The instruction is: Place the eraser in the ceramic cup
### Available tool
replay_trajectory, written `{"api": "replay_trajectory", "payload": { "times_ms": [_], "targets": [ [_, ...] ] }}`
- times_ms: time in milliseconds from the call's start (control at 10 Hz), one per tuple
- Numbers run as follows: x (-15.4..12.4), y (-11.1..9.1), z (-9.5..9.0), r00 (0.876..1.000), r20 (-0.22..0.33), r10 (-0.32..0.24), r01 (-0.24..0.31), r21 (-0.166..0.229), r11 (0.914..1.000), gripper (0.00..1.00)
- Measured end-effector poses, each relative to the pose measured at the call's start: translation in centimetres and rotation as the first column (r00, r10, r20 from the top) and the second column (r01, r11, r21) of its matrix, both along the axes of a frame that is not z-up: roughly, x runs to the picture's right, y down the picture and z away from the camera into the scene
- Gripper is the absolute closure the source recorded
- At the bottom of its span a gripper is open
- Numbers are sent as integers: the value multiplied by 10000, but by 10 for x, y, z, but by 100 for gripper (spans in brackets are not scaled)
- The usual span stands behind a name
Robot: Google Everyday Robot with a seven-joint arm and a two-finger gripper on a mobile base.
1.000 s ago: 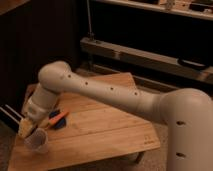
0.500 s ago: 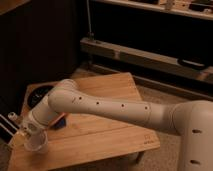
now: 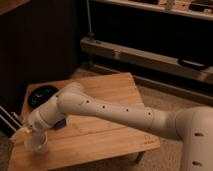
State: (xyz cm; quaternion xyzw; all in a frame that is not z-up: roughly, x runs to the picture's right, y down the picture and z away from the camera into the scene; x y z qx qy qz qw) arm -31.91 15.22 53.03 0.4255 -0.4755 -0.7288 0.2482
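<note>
One arm stretches across wooden table | gripper at cup rim, near left front corner; finger state cannot be told | eraser not visible | black bowl behind at far left | blue item peeks under arm

Right above the small round cream ceramic cup, the gripper is a pale blur. The white jointed arm partly hides a small blue item nearby.
</note>
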Motion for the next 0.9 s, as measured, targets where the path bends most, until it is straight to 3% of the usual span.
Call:
{"api": "replay_trajectory", "payload": {
  "times_ms": [500,700,900],
  "targets": [
    [-12,2,2,9883,1499,-292,93,1315,9913,100],
    [-13,2,6,9821,1853,-337,61,1476,9890,100],
    [-11,-2,17,9751,2208,-182,-109,1295,9915,100]
  ]
}}
